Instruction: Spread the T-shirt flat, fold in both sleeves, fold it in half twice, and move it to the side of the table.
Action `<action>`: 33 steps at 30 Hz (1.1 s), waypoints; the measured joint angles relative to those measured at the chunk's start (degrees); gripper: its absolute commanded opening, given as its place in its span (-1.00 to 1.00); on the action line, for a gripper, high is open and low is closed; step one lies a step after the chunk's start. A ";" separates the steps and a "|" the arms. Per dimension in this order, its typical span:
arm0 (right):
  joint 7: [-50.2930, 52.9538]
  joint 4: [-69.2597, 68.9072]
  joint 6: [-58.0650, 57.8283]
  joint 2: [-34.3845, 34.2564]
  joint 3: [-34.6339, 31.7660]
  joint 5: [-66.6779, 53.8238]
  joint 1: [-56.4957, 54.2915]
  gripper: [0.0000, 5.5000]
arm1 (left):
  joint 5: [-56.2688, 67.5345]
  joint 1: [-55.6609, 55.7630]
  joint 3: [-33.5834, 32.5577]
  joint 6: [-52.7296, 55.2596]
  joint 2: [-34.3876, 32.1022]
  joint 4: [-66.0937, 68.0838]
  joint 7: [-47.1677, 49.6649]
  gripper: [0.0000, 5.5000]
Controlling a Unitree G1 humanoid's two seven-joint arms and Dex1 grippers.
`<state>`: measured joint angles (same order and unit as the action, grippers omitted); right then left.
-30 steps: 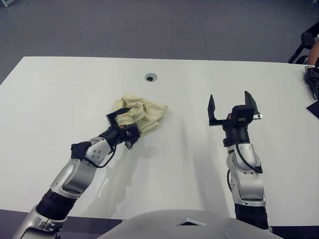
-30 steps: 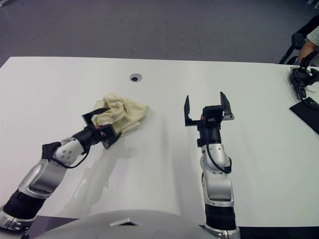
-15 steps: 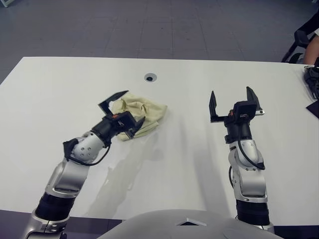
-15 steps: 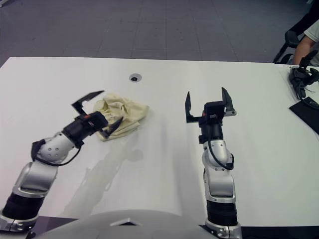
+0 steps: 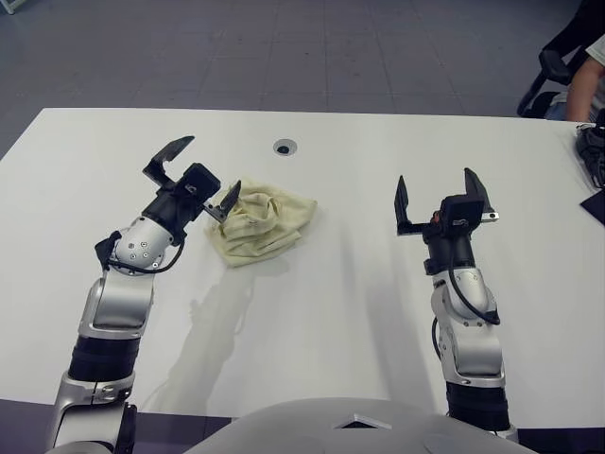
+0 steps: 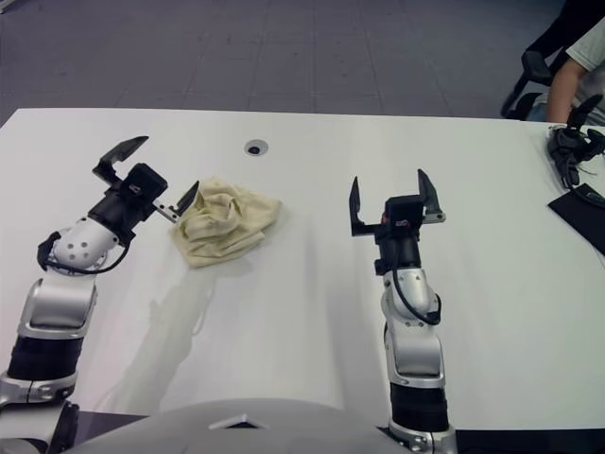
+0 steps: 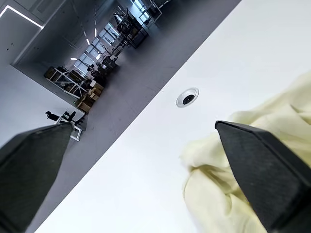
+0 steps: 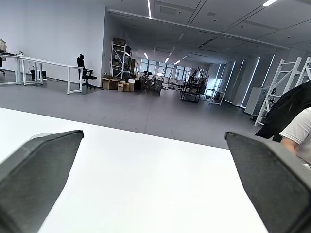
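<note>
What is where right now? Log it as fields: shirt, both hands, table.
T-shirt: crumpled heap, not spread
left hand: open, empty, beside the shirt's left edge
right hand: open, empty, upright, well apart from the shirt
table: white, round cable hole beyond the shirt
stage: spreading not yet done

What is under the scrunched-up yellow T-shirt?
The T-shirt lies bunched on the white table, so the tabletop is under it. Whether anything small hides beneath cannot be seen, because the cloth covers that spot.
</note>
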<state>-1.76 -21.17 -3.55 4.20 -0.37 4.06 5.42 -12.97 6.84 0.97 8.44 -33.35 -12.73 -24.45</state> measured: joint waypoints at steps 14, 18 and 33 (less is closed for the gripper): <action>-0.28 0.14 -0.30 0.07 -0.20 -0.25 -0.45 0.96 | -13.85 5.47 18.30 -20.43 -5.02 12.62 -5.70 0.96; -0.30 0.14 -1.01 0.54 -1.20 -0.96 -1.61 0.96 | -11.30 4.32 19.52 -26.09 -5.96 12.12 -7.57 0.96; -16.04 -1.65 1.77 8.76 1.33 -7.99 -3.49 0.96 | -2.58 2.65 21.29 -19.11 1.43 -1.91 -14.23 0.96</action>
<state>-17.80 -22.82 -1.77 12.96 0.96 -3.92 1.93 -15.55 9.48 22.26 -10.68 -31.93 -14.65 -38.69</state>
